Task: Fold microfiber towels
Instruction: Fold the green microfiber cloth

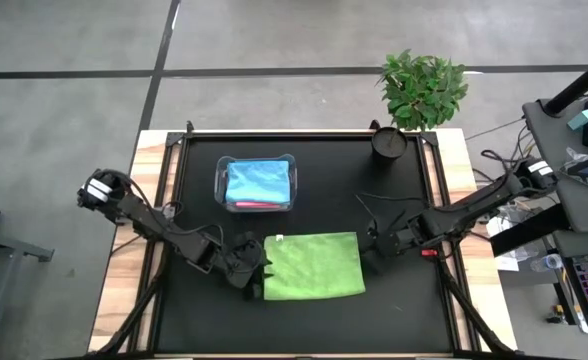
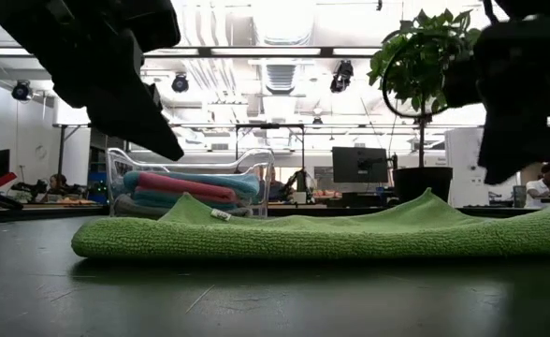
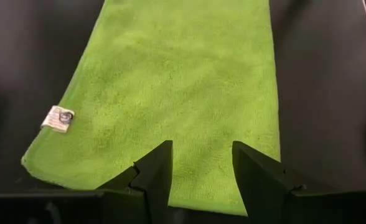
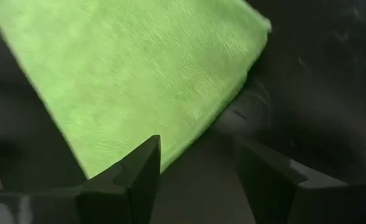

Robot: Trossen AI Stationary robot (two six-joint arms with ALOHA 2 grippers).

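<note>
A: From where does the high view look?

B: From straight above, facing down on the whole black table (image 1: 314, 315), with both arms and floor around it.

A: And the low one?

B: It sits at table-top height, very near the lime green towel (image 2: 331, 236), and looks level across the table into the room behind. The clear plastic tub (image 2: 189, 183) and the potted plant (image 2: 423, 56) stand behind the towel; the high view has all three too.

A: The wrist cameras?

B: Each looks forward, close over its own two dark fingers (image 3: 155, 177). Both wrist views take in the same green towel, from opposite ends, with table beside it.
</note>
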